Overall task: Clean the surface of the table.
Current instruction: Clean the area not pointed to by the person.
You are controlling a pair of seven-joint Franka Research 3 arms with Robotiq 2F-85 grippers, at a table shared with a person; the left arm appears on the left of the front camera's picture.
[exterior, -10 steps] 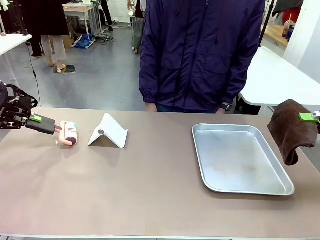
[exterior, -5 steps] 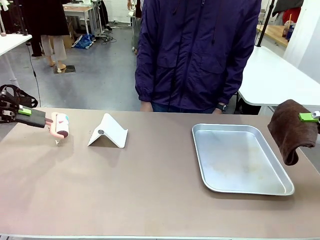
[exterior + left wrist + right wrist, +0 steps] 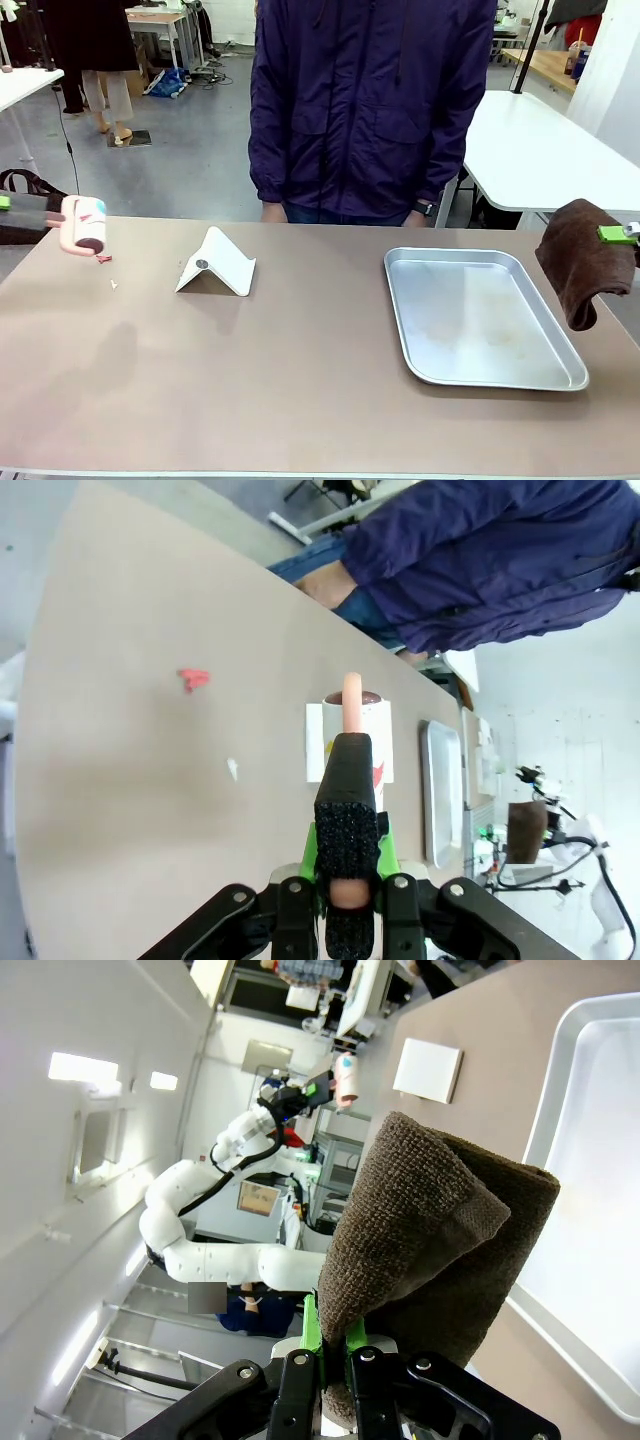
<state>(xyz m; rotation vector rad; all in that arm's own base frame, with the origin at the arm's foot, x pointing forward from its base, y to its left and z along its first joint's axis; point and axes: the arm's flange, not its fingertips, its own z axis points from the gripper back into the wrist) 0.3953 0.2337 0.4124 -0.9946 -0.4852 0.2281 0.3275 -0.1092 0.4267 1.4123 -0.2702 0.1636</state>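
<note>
Two grippers, both clamped. Left gripper (image 3: 348, 780): fingers closed on the pink handle of a lint roller (image 3: 85, 225), held at the far left corner of the table (image 3: 300, 380). Right gripper (image 3: 333, 1335): fingers pinched on a brown cloth (image 3: 575, 260), which hangs at the right edge, near the tray (image 3: 450, 252). Table: taupe top, spanning my front view, between me and a person (image 3: 370, 100) in a purple jacket at the far side. On it I count one silver tray, right; one white folded stand (image 3: 218, 262), left of centre; one red scrap (image 3: 102, 258) and one white speck (image 3: 113, 284) near the roller.
</note>
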